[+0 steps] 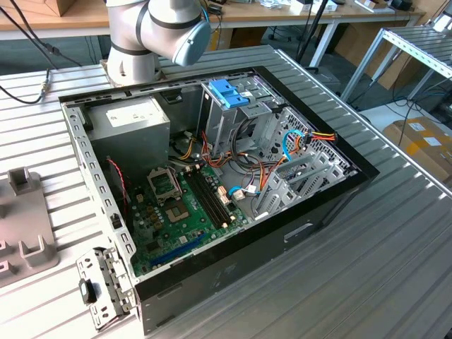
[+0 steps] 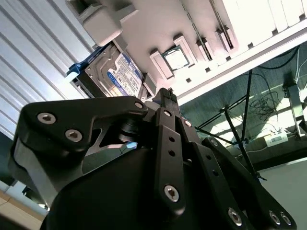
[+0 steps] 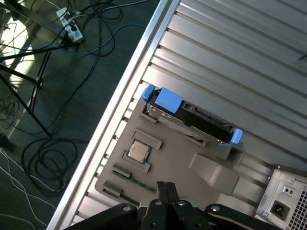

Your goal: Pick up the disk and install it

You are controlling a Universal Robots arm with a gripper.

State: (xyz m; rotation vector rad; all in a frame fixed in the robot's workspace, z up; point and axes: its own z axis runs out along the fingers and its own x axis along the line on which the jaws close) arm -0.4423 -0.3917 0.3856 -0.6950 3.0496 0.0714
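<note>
Hovering above grey holder (image 3: 211, 167), claw (image 3: 165, 186) pinched shut, empty. The disk (image 3: 192, 117) stands edgewise in holder, apart from claw. Exterior view: holder (image 1: 28, 233) at nine o'clock of open computer case (image 1: 296, 233).

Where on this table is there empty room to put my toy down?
The ribbed table is bare on the exterior view's right of the computer case. In the first wrist view, bare ribs lie beyond the disk. Crowded: inside the case, and the grey holder plate.

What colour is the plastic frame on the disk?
The disk frame is bright blue, clearest in the first wrist view.
</note>
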